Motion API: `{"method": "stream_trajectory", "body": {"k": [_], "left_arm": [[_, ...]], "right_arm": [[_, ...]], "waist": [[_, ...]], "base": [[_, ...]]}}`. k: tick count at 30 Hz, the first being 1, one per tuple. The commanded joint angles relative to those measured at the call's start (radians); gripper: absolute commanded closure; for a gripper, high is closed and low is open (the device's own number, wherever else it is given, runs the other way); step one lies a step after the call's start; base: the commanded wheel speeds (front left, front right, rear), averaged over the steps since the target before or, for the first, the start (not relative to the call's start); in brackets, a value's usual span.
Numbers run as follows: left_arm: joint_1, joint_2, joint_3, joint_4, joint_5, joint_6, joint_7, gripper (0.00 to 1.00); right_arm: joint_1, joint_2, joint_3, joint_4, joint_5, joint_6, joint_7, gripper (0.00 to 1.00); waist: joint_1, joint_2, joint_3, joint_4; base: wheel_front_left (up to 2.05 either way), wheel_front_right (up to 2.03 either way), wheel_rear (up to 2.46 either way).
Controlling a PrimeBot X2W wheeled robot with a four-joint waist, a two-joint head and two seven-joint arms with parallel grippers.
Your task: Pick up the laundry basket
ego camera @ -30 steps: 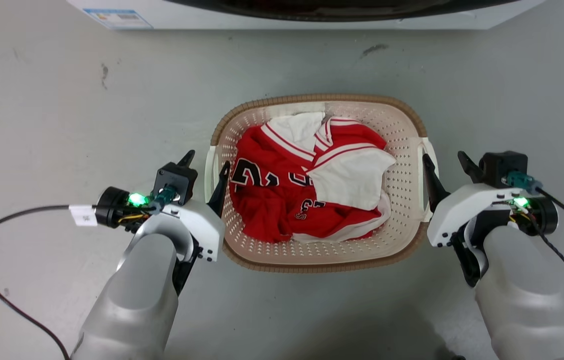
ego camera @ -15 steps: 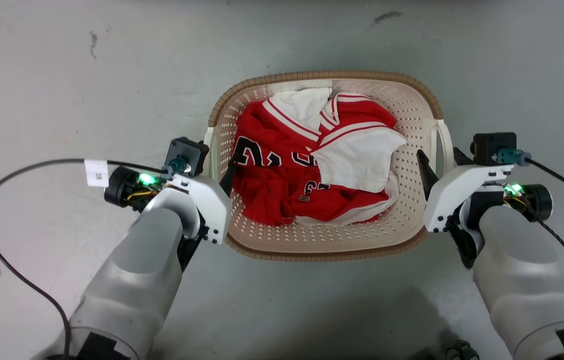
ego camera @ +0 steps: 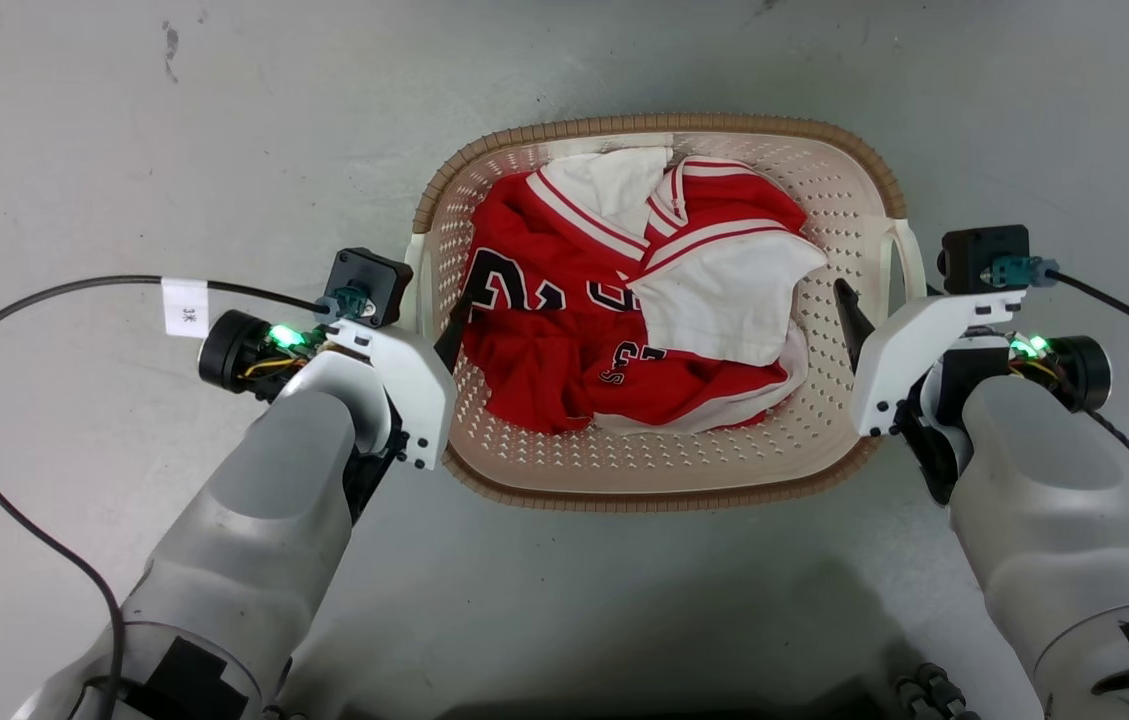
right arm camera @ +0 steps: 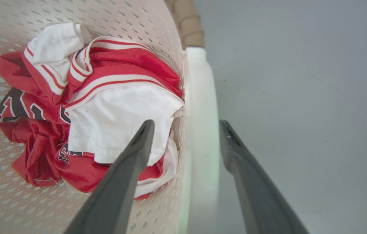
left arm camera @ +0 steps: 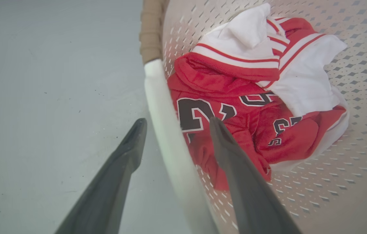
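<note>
The left hand (left arm camera: 176,125) straddles the left white handle (left arm camera: 163,107) of the laundry basket (ego camera: 644,125). Its fingers are spread, one outside the basket and one inside. The basket lies between both hands over the grey floor (ego camera: 124,150) and holds a crumpled red-and-white jersey (ego camera: 544,340). The right hand (right arm camera: 186,125) straddles the basket's right handle (right arm camera: 199,97) likewise, fingers apart.
</note>
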State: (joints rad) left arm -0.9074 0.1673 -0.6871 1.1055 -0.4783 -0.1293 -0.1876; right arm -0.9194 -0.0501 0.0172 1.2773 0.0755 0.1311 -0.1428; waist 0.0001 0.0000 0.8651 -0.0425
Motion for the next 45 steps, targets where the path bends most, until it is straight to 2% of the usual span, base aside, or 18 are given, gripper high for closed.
{"method": "stream_trajectory", "body": {"k": [1,2,3,4,10,16,21,26,33,38,45], "left_arm": [[-0.014,0.004,-0.015,0.007,-0.016,-0.001,-0.001,0.0],[-0.009,-0.003,-0.027,0.007,-0.036,-0.001,0.017,0.61],[0.0,-0.009,-0.043,-0.001,-0.053,-0.001,0.033,1.0],[0.001,-0.006,-0.058,-0.007,-0.067,-0.001,0.046,1.0],[-0.007,0.021,-0.122,-0.029,-0.138,-0.002,0.047,1.0],[0.013,0.022,-0.176,-0.044,-0.2,-0.003,0.052,1.0],[0.035,0.029,-0.234,-0.06,-0.263,-0.005,0.072,1.0],[0.081,0.05,-0.323,-0.096,-0.325,-0.006,0.133,1.0],[0.143,0.106,-0.452,-0.189,-0.448,-0.007,0.246,1.0],[0.171,0.165,-0.519,-0.269,-0.561,-0.008,0.321,1.0],[0.189,0.245,-0.571,-0.358,-0.67,-0.008,0.431,1.0]], "right_arm": [[-0.017,0.0,-0.005,0.005,-0.011,-0.001,0.004,0.0],[-0.02,0.0,-0.005,0.006,-0.018,-0.001,0.005,0.0],[-0.022,0.0,-0.004,0.006,-0.015,-0.001,0.012,0.57],[-0.023,0.0,-0.003,0.007,-0.013,-0.001,0.014,1.0],[-0.019,-0.004,-0.017,0.006,-0.038,-0.001,0.023,1.0],[0.003,-0.001,-0.04,0.008,-0.04,-0.001,0.034,1.0],[0.03,-0.002,-0.062,0.009,-0.078,-0.001,0.073,1.0],[0.064,-0.002,-0.082,0.01,-0.116,-0.001,0.176,1.0],[0.095,-0.017,-0.069,0.009,-0.147,-0.001,0.331,1.0],[0.113,-0.016,-0.052,0.009,-0.112,-0.001,0.449,1.0],[0.133,-0.022,0.034,0.01,-0.067,-0.001,0.612,1.0]], "waist": [[-0.0001,0.0,0.003,0.001],[-0.0001,0.0,0.003,0.002],[-0.0001,0.0,0.003,0.004],[-0.0001,0.0,0.003,0.005],[-0.0001,0.0,0.0,0.008],[-0.0001,0.0,-0.03,0.015],[-0.0001,0.0,-0.096,0.016],[-0.0001,0.0,-0.199,0.009],[-0.0001,0.0,-0.366,0.003],[-0.0001,0.0,-0.481,-0.003],[-0.0001,0.0,-0.633,-0.011]], "base": [[0.0,0.0,0.0],[0.0,0.0,0.0],[0.0,0.0,0.0],[0.0,0.0,0.0],[0.0,0.0,0.0],[0.0,0.0,0.0],[0.0,0.0,0.0],[0.0,0.0,0.0],[0.0,0.0,0.0],[0.0,0.0,0.0],[0.0,0.0,0.0]]}}
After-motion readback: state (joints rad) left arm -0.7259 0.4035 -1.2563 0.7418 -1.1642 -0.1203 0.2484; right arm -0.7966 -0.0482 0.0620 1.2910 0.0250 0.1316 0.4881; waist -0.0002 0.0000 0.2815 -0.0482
